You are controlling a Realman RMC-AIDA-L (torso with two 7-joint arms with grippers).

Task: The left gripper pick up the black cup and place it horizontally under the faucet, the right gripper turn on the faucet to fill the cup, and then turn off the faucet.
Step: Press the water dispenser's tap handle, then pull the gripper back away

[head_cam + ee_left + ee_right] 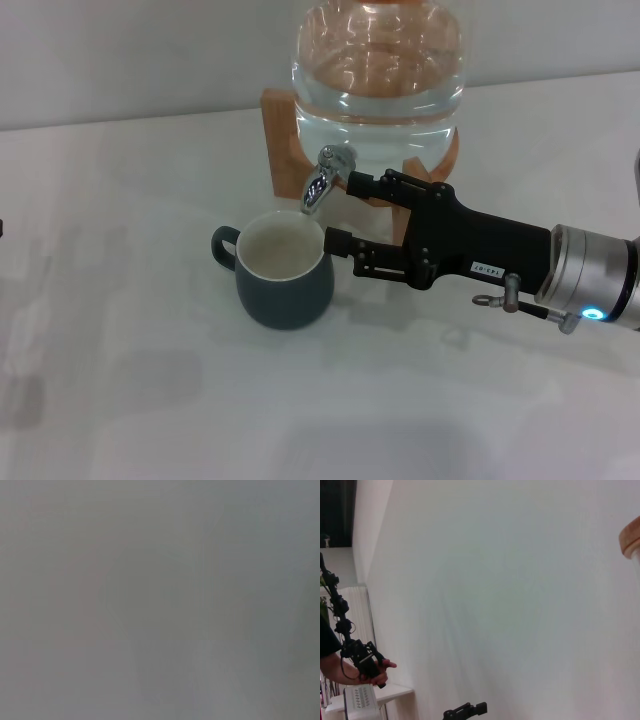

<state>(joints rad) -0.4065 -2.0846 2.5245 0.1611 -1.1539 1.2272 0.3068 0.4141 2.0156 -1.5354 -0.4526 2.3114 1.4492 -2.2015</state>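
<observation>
From the head camera I saw the black cup standing upright on the white table, its cream interior showing and its loop handle pointing to the robot's left. It sat directly below the faucet, the chrome spout ending just above the cup's far rim. The faucet projected from a clear glass jar holding water, which rested on a wooden stand.

The right gripper reached in from the right, its long black body running back to a silver wrist. Its fingers were spread apart: the upper one lay against the faucet's right side, the lower one stopped just beside the cup's right rim. It gripped nothing.

I could not find the left gripper in any view; the left wrist camera gave only a plain grey field.
</observation>
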